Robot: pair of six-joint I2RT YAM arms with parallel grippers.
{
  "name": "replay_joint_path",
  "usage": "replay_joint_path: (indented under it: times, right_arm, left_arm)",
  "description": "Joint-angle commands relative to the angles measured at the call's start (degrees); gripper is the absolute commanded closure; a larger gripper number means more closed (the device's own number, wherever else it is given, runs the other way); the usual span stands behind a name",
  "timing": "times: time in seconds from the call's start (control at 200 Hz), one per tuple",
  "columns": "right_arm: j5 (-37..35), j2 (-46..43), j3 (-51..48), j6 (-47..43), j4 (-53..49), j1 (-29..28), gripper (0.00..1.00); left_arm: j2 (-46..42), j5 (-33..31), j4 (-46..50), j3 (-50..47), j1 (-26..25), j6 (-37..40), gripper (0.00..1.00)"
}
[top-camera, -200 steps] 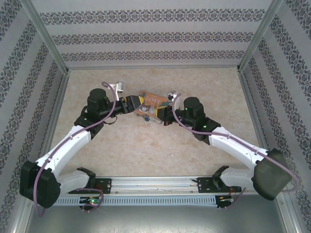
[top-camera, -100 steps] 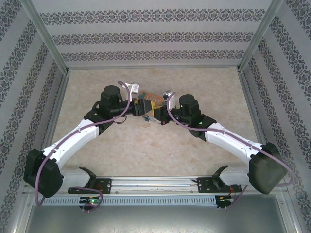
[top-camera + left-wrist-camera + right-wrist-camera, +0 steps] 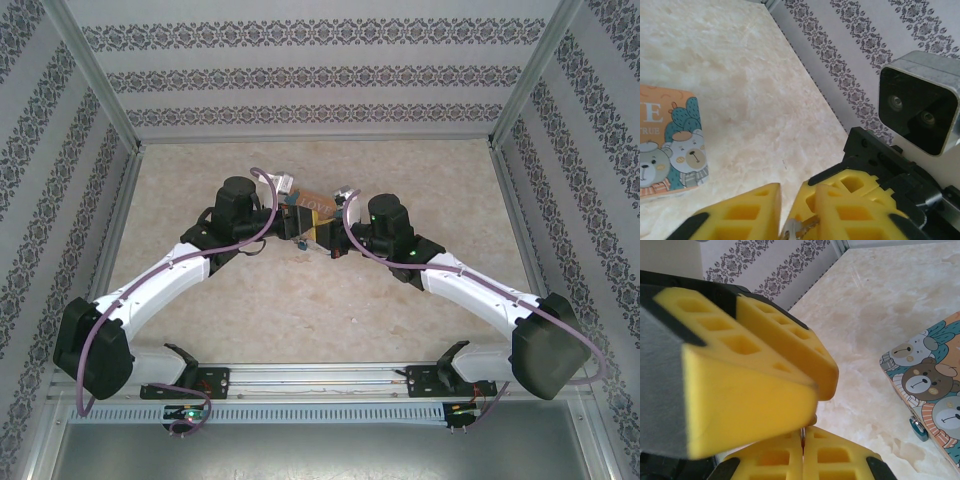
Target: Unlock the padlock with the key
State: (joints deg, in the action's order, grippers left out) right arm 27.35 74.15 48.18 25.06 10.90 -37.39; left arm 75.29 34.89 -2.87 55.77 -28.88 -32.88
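Both arms meet over the middle of the table (image 3: 880,300), a little towards its far edge, just on the near side of the box (image 3: 925,385). The left gripper (image 3: 788,200) is closing on the key (image 3: 799,228): a silvery sliver shows in the narrow slit between its yellow fingers. The right gripper (image 3: 803,437) is pressed tight, on a thin dark sliver at the seam that I take for the same key. It looks like a hand-over. The thing to get right is that one claw lets go only when the other has a firm, square hold with the blade sticking out free. The key's long axis seems to run from one gripper to the other, roughly along the table's near edge; which end is the blade I cannot tell. The padlock (image 3: 918,429), a small blue blur, sits against the box's near edge, its keyhole side not made out
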Motion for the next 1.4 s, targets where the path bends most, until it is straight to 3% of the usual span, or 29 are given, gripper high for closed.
replay_joint_path:
  times: [0.0,0.12,0.32,0.475,0.654,1.119,1.394]
  right_arm:
    - [1.3,0.6,1.5,-1.3,0.0,-0.2,1.00]
    - [2.2,0.3,1.0,-0.7,-0.1,0.5,1.00]
    - [6.9,-2.4,-1.0,1.9,0.4,3.9,0.83]
    - [12.8,-5.9,-3.2,5.7,4.3,7.4,0.63]
    - [19.6,-6.0,-4.0,13.1,13.5,8.7,0.51]
    - [21.5,0.5,-2.2,17.7,22.2,5.9,0.53]
    - [20.9,2.4,-0.9,18.3,24.2,5.9,0.60]
  left_arm:
    - [-0.1,-1.3,0.1,1.7,-0.7,1.4,0.86]
    - [-1.0,-3.4,1.8,2.1,-0.7,2.9,1.00]
    - [-3.3,-4.1,2.7,2.2,0.4,4.5,1.00]
    - [-4.4,-0.3,2.2,2.5,1.7,5.2,1.00]
    - [-5.0,3.9,0.5,2.6,2.3,4.3,1.00]
    - [-4.9,6.1,-7.1,0.1,2.2,-1.2,1.00]
    - [-4.8,6.4,-7.6,-0.2,2.4,-1.6,1.00]
